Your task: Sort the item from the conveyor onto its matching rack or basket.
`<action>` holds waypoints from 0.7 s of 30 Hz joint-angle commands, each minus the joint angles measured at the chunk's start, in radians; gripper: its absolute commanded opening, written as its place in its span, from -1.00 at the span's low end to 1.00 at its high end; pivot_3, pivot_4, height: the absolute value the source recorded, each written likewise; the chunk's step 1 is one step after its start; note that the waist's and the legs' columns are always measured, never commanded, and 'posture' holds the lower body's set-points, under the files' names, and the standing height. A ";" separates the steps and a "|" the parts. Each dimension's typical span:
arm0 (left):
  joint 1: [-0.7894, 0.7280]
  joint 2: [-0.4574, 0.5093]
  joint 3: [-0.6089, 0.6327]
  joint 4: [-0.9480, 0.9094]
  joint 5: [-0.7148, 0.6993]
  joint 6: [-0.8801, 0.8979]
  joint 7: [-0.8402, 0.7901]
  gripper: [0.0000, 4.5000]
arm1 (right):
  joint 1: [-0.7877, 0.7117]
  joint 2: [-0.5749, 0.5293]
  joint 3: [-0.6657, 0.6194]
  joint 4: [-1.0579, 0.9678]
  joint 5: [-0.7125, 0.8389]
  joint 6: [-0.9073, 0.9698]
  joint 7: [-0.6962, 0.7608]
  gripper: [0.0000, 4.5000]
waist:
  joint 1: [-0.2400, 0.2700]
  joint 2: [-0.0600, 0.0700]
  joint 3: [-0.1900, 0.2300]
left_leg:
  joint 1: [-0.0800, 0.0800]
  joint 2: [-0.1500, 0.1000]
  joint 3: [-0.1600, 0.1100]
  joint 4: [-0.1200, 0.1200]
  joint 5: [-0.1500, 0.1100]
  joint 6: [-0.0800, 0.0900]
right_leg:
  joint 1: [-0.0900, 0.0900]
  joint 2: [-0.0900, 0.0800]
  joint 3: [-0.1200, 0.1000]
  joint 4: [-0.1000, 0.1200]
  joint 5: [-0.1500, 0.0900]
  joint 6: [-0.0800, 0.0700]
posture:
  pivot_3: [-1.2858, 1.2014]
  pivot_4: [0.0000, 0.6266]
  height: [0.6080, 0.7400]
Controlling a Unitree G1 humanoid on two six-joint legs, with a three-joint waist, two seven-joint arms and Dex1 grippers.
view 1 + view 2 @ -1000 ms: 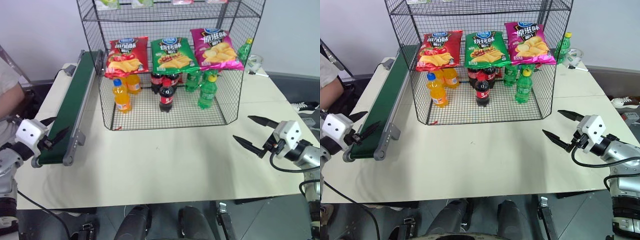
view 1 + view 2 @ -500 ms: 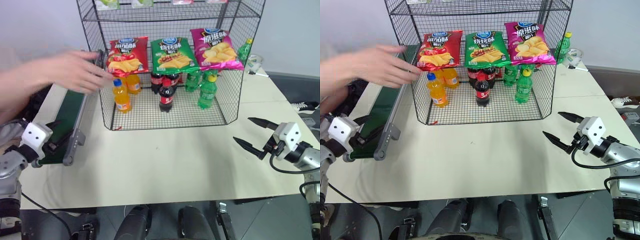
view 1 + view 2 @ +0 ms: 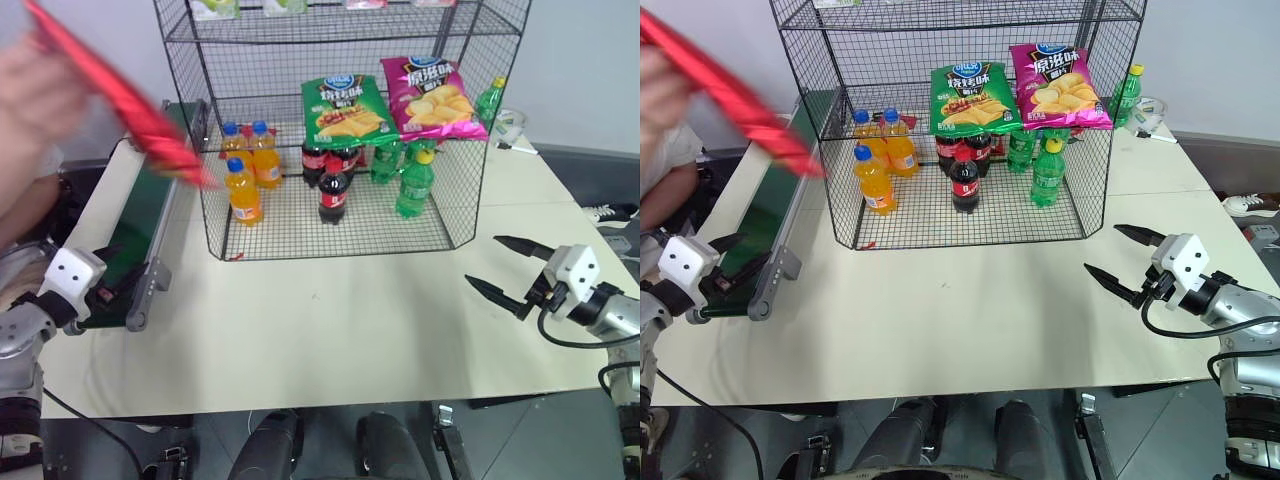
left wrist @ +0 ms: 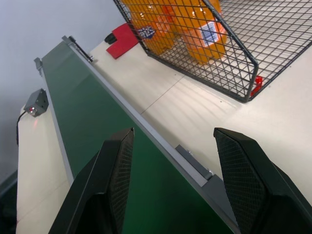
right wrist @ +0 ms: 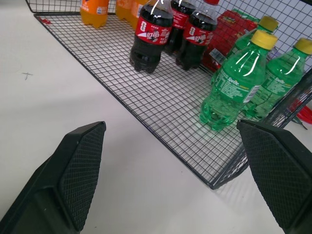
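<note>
Upper left: a person's hand (image 3: pixel 30 95) holds our red bag (image 3: pixel 120 95) above the conveyor (image 3: pixel 135 235); our left fingers (image 4: pixel 117 161) half open and right fingers (image 5: pixel 83 165) wide, both empty.

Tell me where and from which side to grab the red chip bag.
The red chip bag is a thin, flat pouch, held tilted in a person's hand above the conveyor. Probably wait until it lies on the belt, then pinch its nearer edge with the open left end effector, coming along the belt from the near end.
</note>
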 commanded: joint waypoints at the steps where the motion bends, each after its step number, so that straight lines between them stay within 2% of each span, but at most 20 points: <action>1: -0.001 0.016 0.010 -0.039 -0.006 -0.005 0.003 0.21 | -0.012 -0.011 -0.003 -0.007 0.004 -0.024 0.008 1.00 | 0.000 0.000 0.000 | 0.000 0.000 0.000 0.000 0.000 0.000 | 0.000 0.000 0.000 0.000 0.000 0.000 | 0.03 -0.52 1.00; 10: -0.011 0.004 0.009 -0.052 -0.006 0.004 0.021 0.21 | -0.040 -0.013 0.003 0.022 -0.003 -0.028 0.012 1.00 | 0.000 0.000 0.000 | 0.000 0.000 0.000 0.000 0.000 0.000 | 0.000 0.000 0.000 0.000 0.000 0.000 | 0.03 -0.52 1.00; 21: 0.019 -0.037 0.021 -0.132 -0.062 0.174 0.034 0.21 | -0.048 -0.013 0.024 0.001 -0.014 -0.017 0.002 1.00 | 0.000 0.000 0.000 | 0.000 0.000 0.000 0.000 0.000 0.000 | 0.000 0.000 0.000 0.000 0.000 0.000 | 0.03 -0.52 1.00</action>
